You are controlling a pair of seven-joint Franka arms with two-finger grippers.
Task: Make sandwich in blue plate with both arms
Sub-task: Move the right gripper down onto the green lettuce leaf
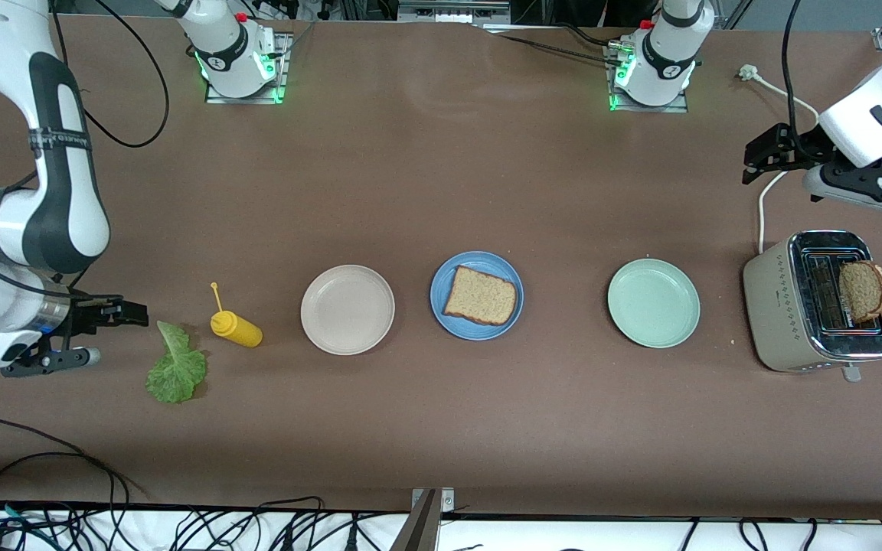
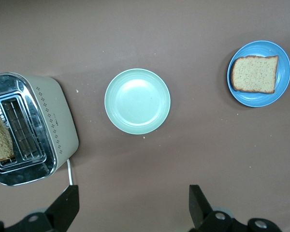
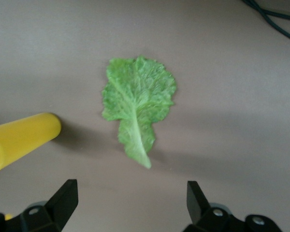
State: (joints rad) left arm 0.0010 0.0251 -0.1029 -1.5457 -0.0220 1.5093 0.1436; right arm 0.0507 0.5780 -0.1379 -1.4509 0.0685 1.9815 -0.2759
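The blue plate (image 1: 441, 285) sits mid-table with one brown bread slice (image 1: 480, 295) flat on it; both also show in the left wrist view, plate (image 2: 282, 79) and slice (image 2: 253, 74). A second bread slice (image 1: 864, 289) stands in a slot of the toaster (image 1: 778, 302). A ruffled green lettuce leaf (image 1: 175, 366) lies on the table toward the right arm's end. My right gripper (image 1: 122, 334) hangs open just beside the leaf (image 3: 137, 104), with nothing between its fingers (image 3: 67, 198). My left gripper (image 1: 782, 180) is open and empty over bare table by the toaster (image 2: 53, 121).
A yellow squeeze bottle (image 1: 236, 327) lies beside the lettuce. A beige plate (image 1: 347, 309) and a mint green plate (image 1: 653, 302) flank the blue one. A white power cord (image 1: 764, 207) runs from the toaster. Black cables (image 1: 27, 467) trail along the table's near edge.
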